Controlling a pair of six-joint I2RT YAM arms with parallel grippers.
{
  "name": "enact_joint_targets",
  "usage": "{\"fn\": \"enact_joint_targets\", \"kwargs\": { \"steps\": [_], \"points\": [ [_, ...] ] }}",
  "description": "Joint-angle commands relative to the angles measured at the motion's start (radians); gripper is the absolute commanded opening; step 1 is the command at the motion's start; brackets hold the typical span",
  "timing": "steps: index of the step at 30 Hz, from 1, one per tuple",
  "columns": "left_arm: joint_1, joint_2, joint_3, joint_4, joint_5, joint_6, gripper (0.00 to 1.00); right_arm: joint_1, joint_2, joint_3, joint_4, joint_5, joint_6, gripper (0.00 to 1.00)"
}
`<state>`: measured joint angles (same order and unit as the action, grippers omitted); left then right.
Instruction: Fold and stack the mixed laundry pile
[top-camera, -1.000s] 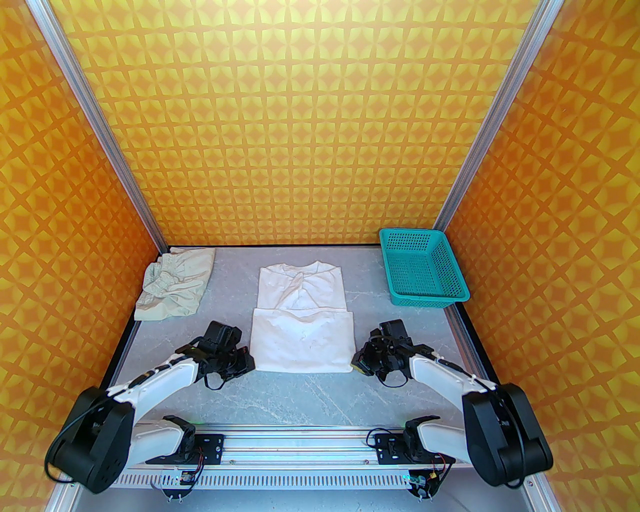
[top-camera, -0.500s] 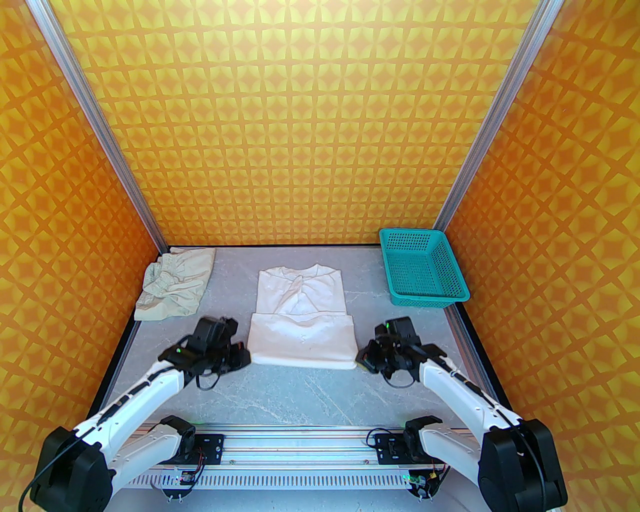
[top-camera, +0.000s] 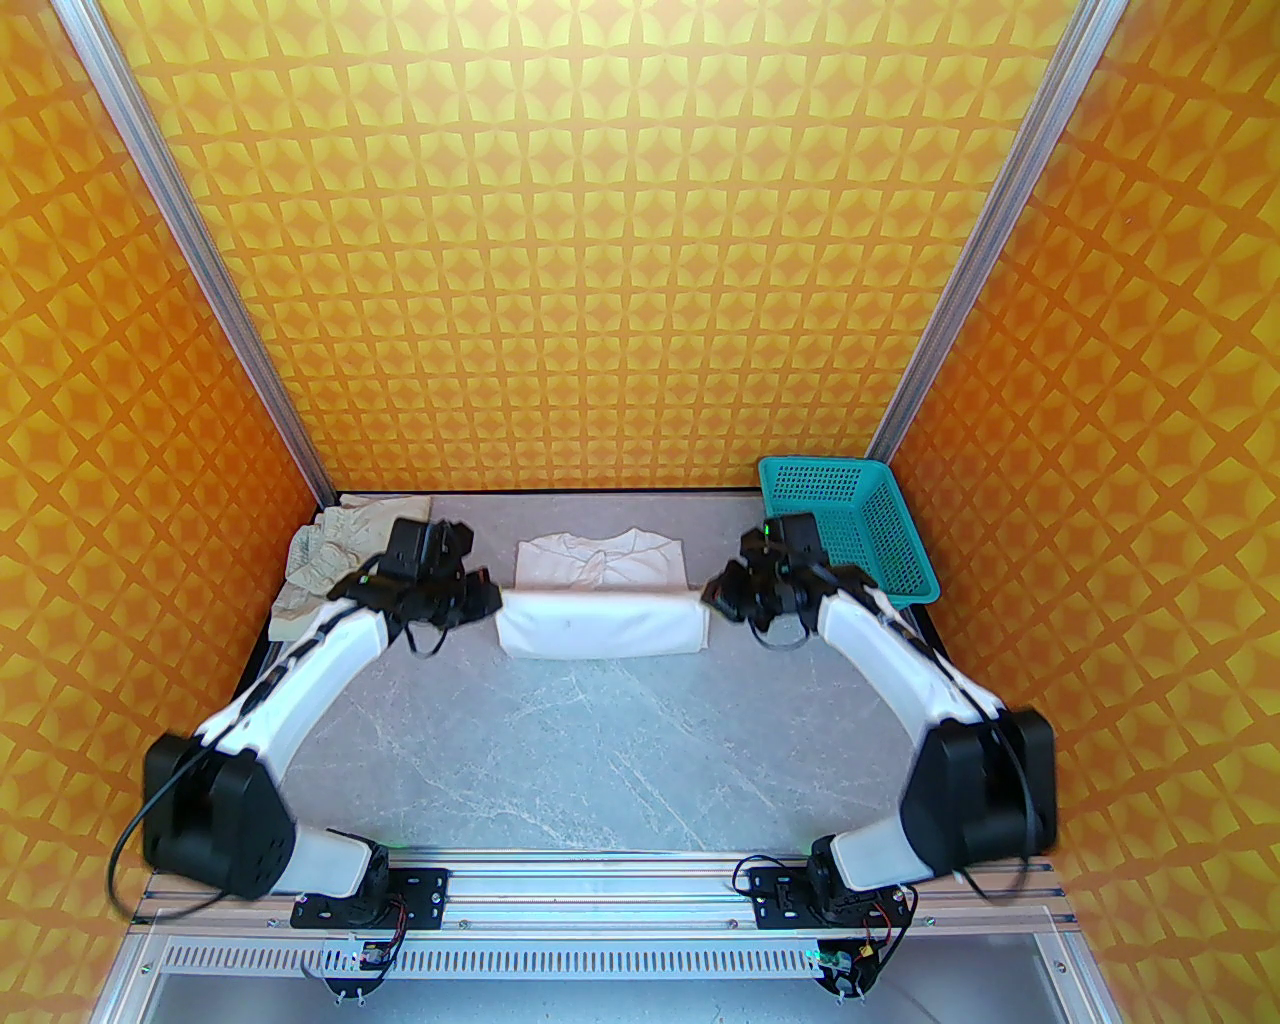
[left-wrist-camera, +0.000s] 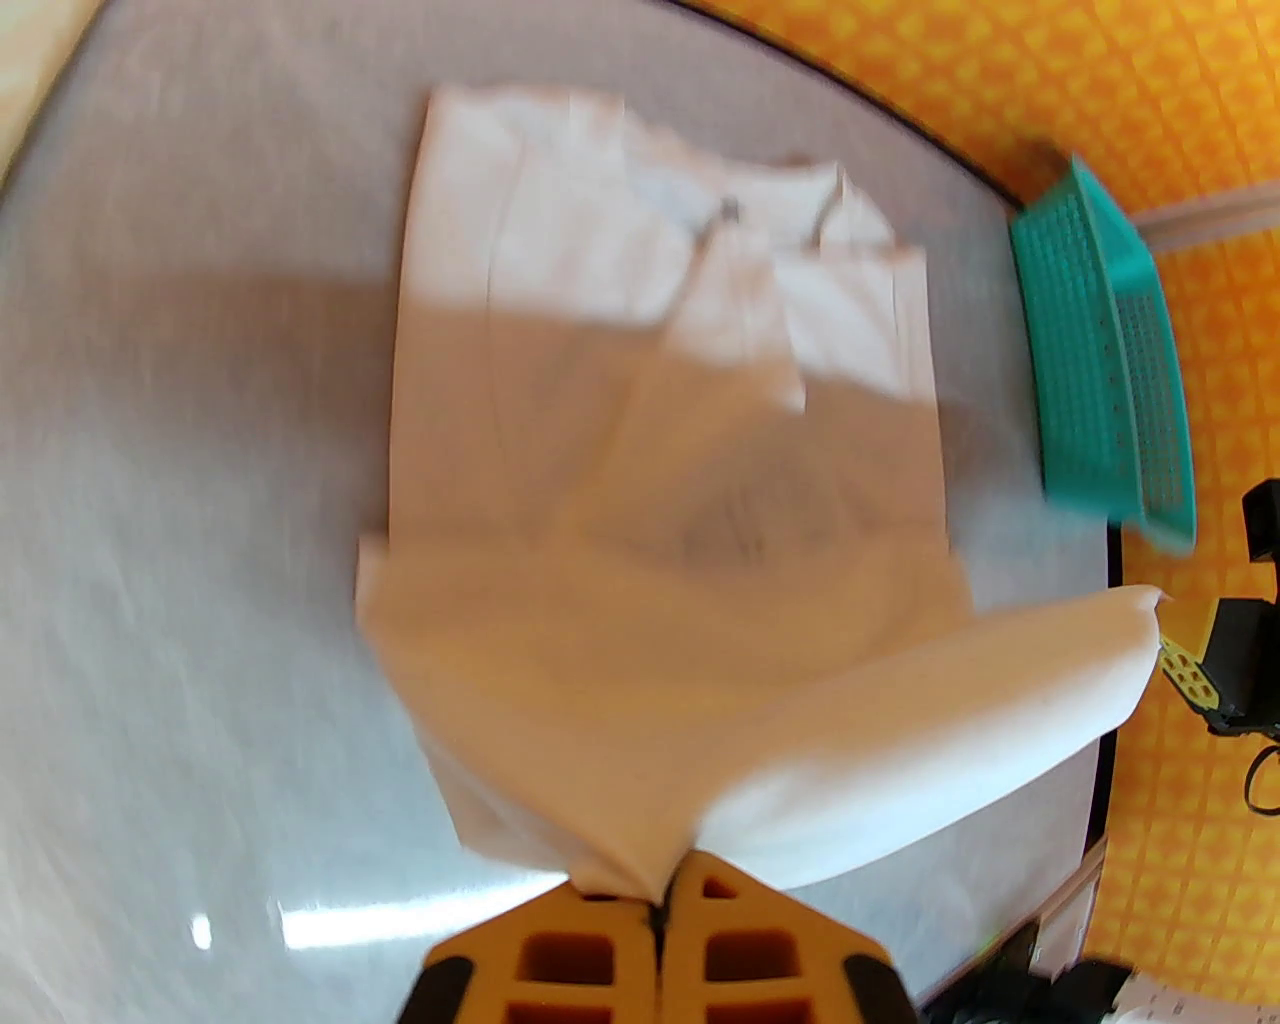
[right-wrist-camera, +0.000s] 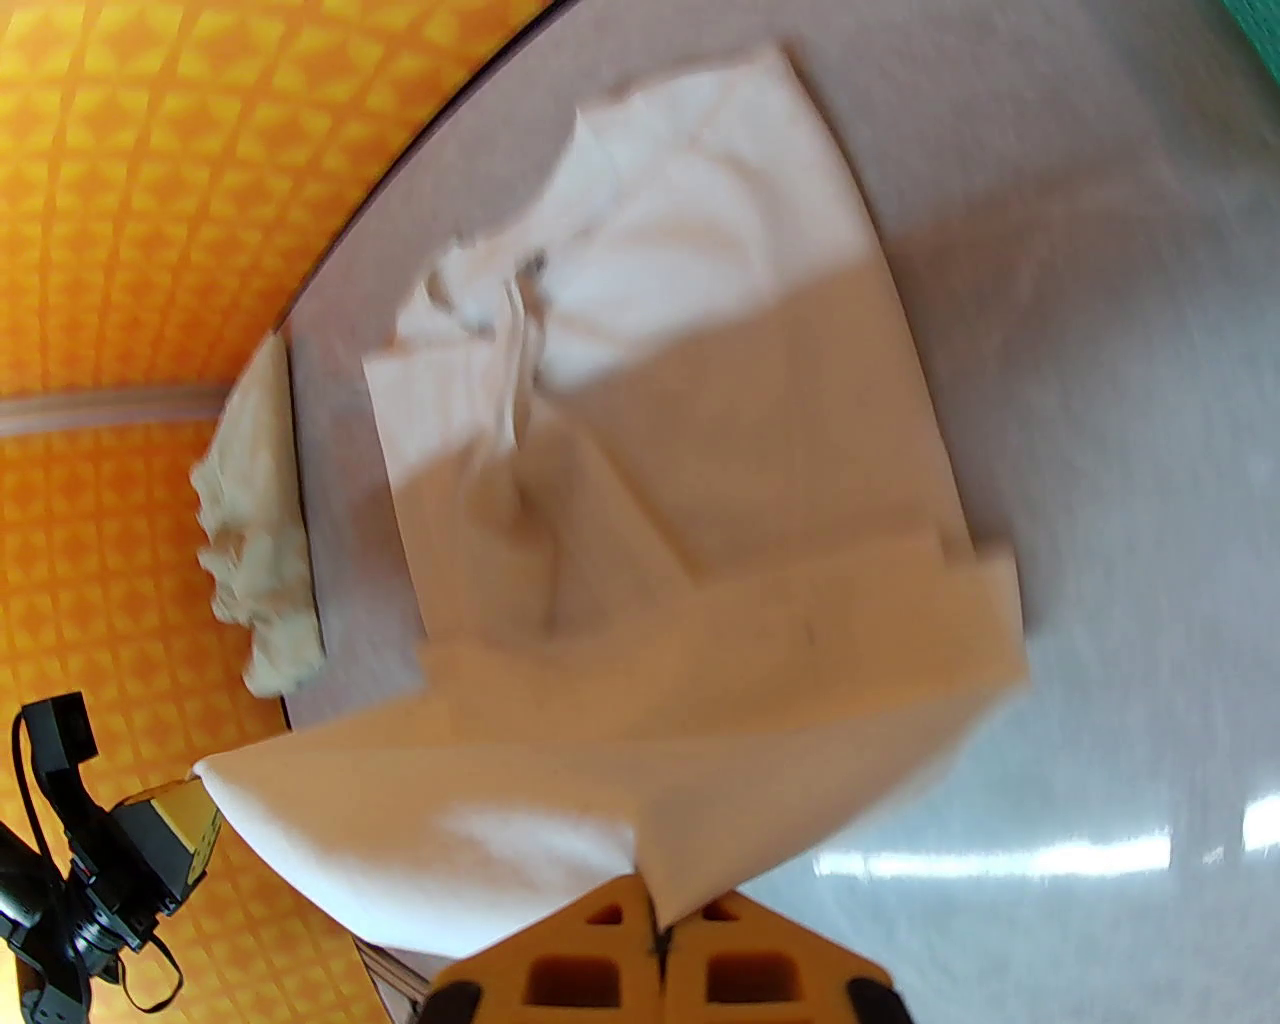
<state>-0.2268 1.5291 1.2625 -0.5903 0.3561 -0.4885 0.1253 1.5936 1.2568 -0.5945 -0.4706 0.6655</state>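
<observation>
sits farther back than a second ago, raised over the table (top-camera: 600, 740), with left gripper (top-camera: 492, 601) and right gripper (top-camera: 712, 597) each clenched on a white shirt (top-camera: 600, 626) corner.

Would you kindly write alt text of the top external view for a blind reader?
The left end effector and right end effector each pinch one end of a white shirt, holding its near half lifted over its collar half on the grey table. A beige garment lies far left, a teal basket far right.

Bright even light; wrist views motion-blurred, fisheye-warped; glare streaks on table (right-wrist-camera: 1050, 860).
</observation>
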Motion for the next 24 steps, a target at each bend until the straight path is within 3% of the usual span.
{"fn": "enact_joint_targets", "kwargs": {
  "steps": [1,21,24],
  "points": [
    [0.027,0.099,0.117,0.092,0.0,0.01,0.0,-0.028,0.101,0.117,0.039,-0.036,-0.018,0.0],
    [0.096,0.677,0.625,0.213,0.099,-0.039,0.0,-0.096,0.718,0.656,0.142,-0.221,0.039,0.02],
    [0.103,0.753,0.653,0.304,0.133,-0.055,0.13,-0.099,0.802,0.712,0.211,-0.23,0.044,0.13]
  ]
}}
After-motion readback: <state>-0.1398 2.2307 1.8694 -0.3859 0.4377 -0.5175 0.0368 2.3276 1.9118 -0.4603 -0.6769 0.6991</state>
